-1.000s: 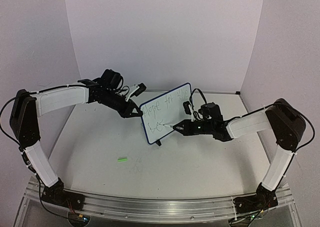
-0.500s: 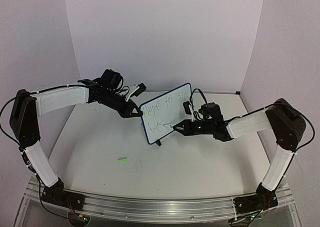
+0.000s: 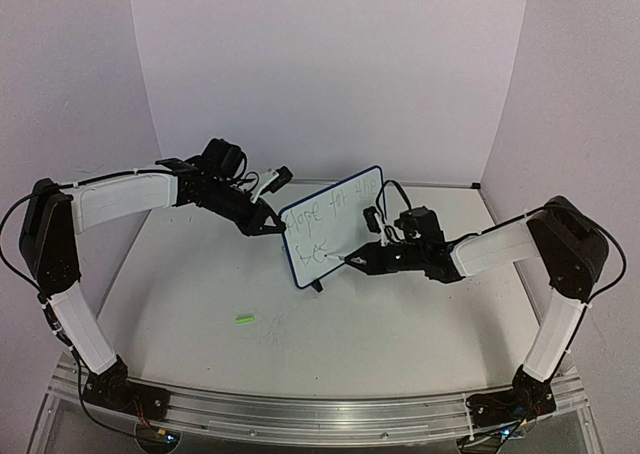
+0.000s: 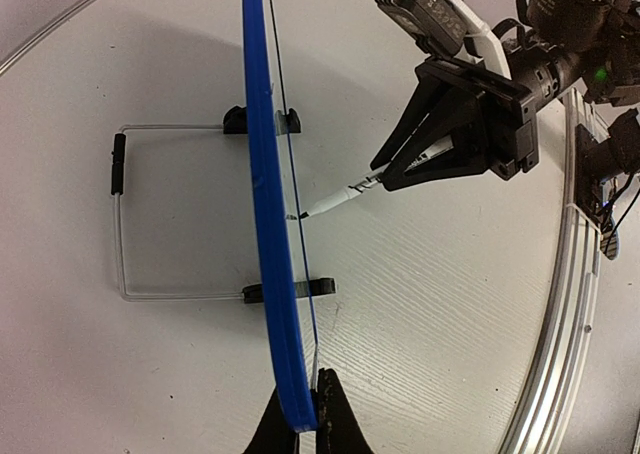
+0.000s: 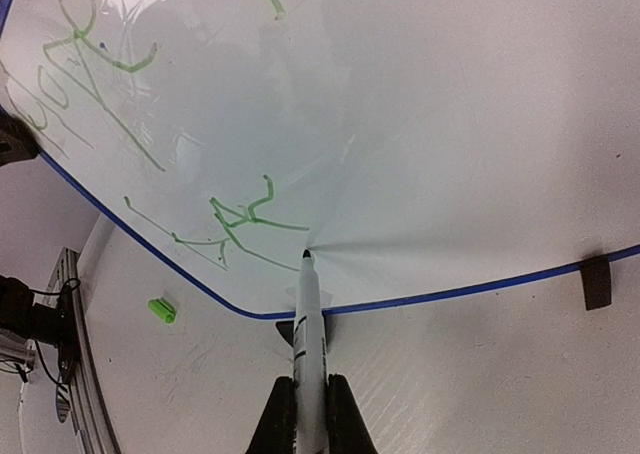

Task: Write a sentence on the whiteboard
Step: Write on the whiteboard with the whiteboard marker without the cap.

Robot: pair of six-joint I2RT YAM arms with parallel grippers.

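The whiteboard (image 3: 340, 214), white with a dark blue rim, stands tilted mid-table on a thin wire stand (image 4: 120, 214) with black feet (image 4: 290, 290). Green handwriting covers its upper face, and a second line begins lower left (image 5: 240, 219). My left gripper (image 3: 275, 226) is shut on the board's left rim (image 4: 262, 174), pinching the blue edge between its fingers (image 4: 300, 414). My right gripper (image 3: 358, 259) is shut on a white marker (image 5: 309, 314), with the tip touching the board just right of the last green strokes. The marker (image 4: 335, 196) meets the face at an angle.
A green marker cap (image 3: 244, 319) lies on the table in front of the board, seen also as the cap (image 5: 161, 310) left of the marker. A metal rail (image 3: 300, 406) runs along the near edge. White walls enclose the back and sides.
The right gripper and marker have shifted slightly left along the board's lower line. The left gripper and the board have not moved.
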